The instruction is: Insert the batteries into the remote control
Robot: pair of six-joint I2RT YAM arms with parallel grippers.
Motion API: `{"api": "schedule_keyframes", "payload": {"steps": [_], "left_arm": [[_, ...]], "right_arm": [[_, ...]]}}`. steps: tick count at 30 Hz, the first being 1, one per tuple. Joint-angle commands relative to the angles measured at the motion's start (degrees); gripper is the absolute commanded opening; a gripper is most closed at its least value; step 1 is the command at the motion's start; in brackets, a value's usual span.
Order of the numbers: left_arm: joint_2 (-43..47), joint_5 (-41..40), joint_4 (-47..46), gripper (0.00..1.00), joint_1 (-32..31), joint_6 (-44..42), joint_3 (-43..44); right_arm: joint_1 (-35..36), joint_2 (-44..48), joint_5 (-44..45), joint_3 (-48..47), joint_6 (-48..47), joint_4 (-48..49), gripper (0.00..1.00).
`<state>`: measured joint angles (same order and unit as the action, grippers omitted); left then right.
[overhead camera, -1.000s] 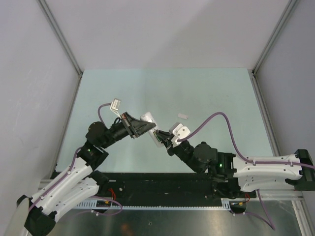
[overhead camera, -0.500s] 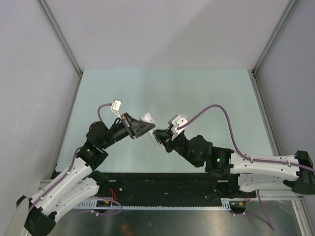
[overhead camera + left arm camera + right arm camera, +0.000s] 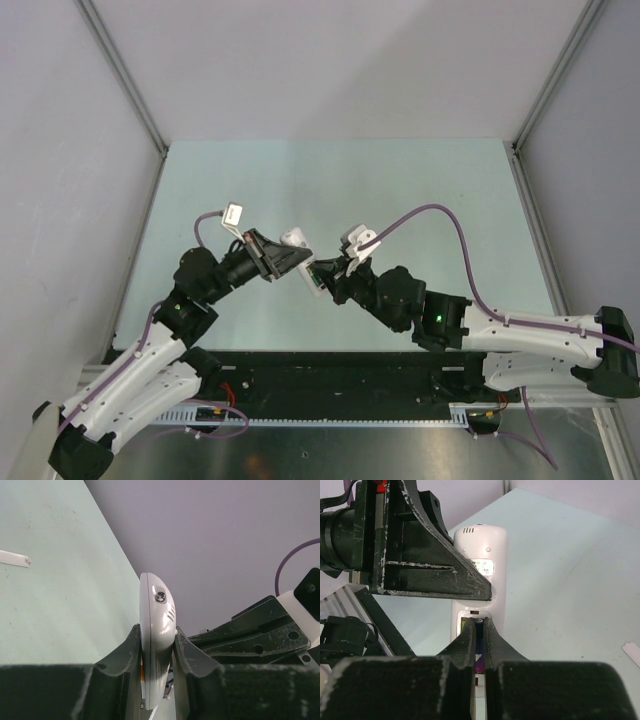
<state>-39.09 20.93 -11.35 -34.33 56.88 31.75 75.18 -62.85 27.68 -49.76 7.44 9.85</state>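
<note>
My left gripper (image 3: pixel 290 259) is shut on the white remote control (image 3: pixel 297 240) and holds it on edge above the table. In the left wrist view the remote (image 3: pixel 154 610) stands pinched between the jaws of the left gripper (image 3: pixel 156 631). In the right wrist view its back (image 3: pixel 481 547) faces me with the compartment open. My right gripper (image 3: pixel 479 623) is shut on the purple battery (image 3: pixel 480 647), whose tip sits at the top of the compartment. A yellow-green sliver (image 3: pixel 463 624) shows in the slot beside it. In the top view my right gripper (image 3: pixel 322 272) meets the remote's lower end.
A small white strip lies flat on the pale green table, far left in the left wrist view (image 3: pixel 15 558) and at the right edge of the right wrist view (image 3: pixel 631 655). Grey walls enclose the table (image 3: pixel 420 190) on three sides. The right arm's purple cable (image 3: pixel 440 215) arcs above the table.
My right arm has moved only a little, keeping its gripper with the purple battery up against the remote. The left arm has barely moved.
</note>
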Motion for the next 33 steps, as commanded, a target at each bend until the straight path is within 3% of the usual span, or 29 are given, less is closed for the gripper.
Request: {"api": "schedule_keyframes", "payload": {"steps": [1, 5, 21, 33], "left_arm": [[3.32, 2.72, -13.34, 0.0, -0.57, 4.2, 5.52], [3.06, 2.01, -13.52, 0.0, -0.57, 5.95, 3.59], [3.85, -3.26, -16.94, 0.0, -0.57, 17.99, -5.46], [5.6, -4.23, -21.34, 0.0, -0.57, 19.93, -9.51]], "right_arm": [[-0.91, -2.45, -0.26, 0.54, 2.31, -9.41, 0.0], [-1.08, -2.19, 0.27, -1.12, 2.67, -9.49, 0.0], [-3.9, -5.26, -2.45, -8.86, 9.25, -24.87, 0.0], [-2.67, -5.62, -3.42, -9.48, 12.95, -27.78, 0.15]]}}
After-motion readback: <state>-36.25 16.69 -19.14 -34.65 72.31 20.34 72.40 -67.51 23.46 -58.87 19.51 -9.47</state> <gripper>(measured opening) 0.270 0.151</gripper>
